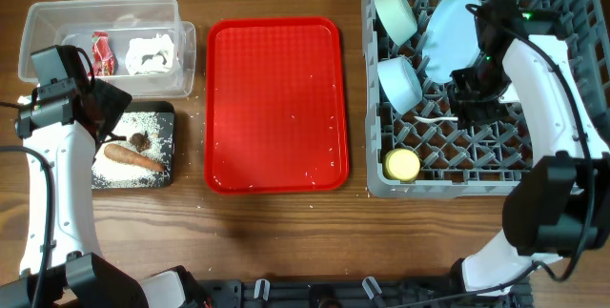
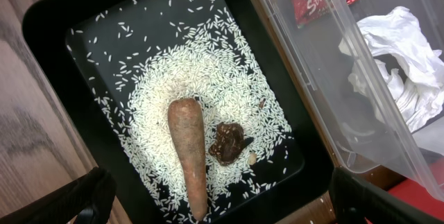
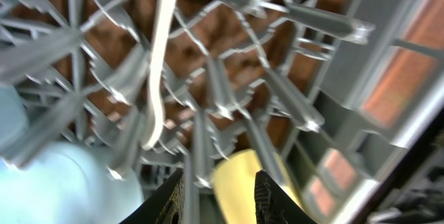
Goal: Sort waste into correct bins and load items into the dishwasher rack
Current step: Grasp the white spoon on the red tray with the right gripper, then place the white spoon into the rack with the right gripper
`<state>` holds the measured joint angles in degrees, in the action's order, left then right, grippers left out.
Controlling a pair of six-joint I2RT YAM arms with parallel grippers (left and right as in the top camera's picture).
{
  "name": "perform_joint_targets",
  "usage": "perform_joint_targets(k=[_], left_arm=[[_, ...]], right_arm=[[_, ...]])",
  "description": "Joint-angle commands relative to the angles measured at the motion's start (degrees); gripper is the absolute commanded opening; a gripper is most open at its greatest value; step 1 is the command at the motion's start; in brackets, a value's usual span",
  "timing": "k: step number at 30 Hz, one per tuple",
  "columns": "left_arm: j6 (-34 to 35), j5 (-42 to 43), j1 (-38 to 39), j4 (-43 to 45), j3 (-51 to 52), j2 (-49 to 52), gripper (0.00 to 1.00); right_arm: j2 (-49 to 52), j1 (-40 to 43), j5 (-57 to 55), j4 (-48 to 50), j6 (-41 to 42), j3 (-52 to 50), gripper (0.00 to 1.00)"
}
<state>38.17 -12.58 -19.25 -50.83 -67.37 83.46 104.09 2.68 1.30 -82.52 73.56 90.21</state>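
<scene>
Two claws are in view. Right claw point(image 3: 215, 197) is moving just above the grey dishwasher rack's pegs, fingers slightly parted and gripping nothing. The white plastic spoon point(image 3: 161, 57) lies among the pegs just beyond its tips, near the yellow cup point(image 3: 239, 179). Left claw point(image 2: 232, 200) is spread wide, empty, above the black tray point(image 2: 48, 23) holding rice point(image 2: 173, 78) and the carrot stick point(image 2: 189, 148).

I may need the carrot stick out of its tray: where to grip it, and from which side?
Probably grip the carrot stick across its thick end, coming straight down from above: it lies flat on rice in the black tray, and a brown scrap lies close beside its middle.
</scene>
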Motion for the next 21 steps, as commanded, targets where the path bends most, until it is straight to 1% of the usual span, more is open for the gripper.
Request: perform_joint_targets(k=[1,2,3,4,5,6,7,8,11,15,16,18,19,20,21], left_arm=[[-0.90,-0.35,-0.15,-0.02,-0.61,-0.20,1.00],[-0.90,-0.35,-0.15,-0.02,-0.61,-0.20,1.00],[-0.90,-0.35,-0.15,-0.02,-0.61,-0.20,1.00],[-0.90,-0.35,-0.15,-0.04,-0.61,-0.20,1.00],[-0.90,-0.37,-0.15,-0.04,-0.61,-0.20,1.00],[-0.90,-0.37,-0.15,-0.04,-0.61,-0.20,1.00],[-0.90,-0.37,-0.15,-0.04,-0.61,-0.20,1.00],[-0.90,-0.37,-0.15,-0.04,-0.61,-0.20,1.00],[-0.90,-0.35,-0.15,-0.02,-0.61,-0.20,1.00],[-0.90,-0.35,-0.15,-0.04,-0.61,-0.20,1.00],[-0.90,-0.35,-0.15,-0.04,-0.61,-0.20,1.00],[-0.90,-0.35,-0.15,-0.04,-0.61,-0.20,1.00],[-0.90,-0.35,-0.15,-0.04,-0.61,-0.20,1.00],[-0.90,-0.35,-0.15,-0.04,-0.61,-0.20,1.00],[-0.90,-0.35,-0.15,-0.04,-0.61,-0.20,1.00]], right_arm=[[-9.86,-0.26,-1.01,-3.78,-6.25,-0.07,0.34],[-12.87,-0.39,-1.03,-4.74,-8.57,-0.07,0.34],[-16.57,-1.01,-0.70,-5.03,-13.27,-0.07,0.34],[-20.35,-1.99,0.61,-4.81,-19.80,-0.07,0.50],[-22.82,-2.80,2.12,-4.72,-25.44,-0.07,0.85],[-25.97,-4.07,2.86,-5.68,-33.09,-0.07,1.00],[-28.15,-4.85,2.86,-6.95,-37.29,-0.07,1.00],[-30.56,-5.09,2.82,-6.99,-39.10,-0.07,1.00],[-34.05,-5.07,2.71,-6.73,-39.06,-0.07,1.00],[-34.18,-5.07,2.93,-6.43,-38.47,-0.07,1.00],[-34.16,-5.14,3.10,-4.72,-35.98,-0.09,1.00],[-34.14,-5.14,2.25,-3.65,-36.39,-0.09,0.99],[-34.14,-5.14,1.07,-1.16,-39.67,-0.28,1.00],[-34.38,-5.14,1.44,2.25,-45.13,-0.74,1.00],[-34.97,-5.14,2.49,7.89,-53.42,-1.75,1.00]])
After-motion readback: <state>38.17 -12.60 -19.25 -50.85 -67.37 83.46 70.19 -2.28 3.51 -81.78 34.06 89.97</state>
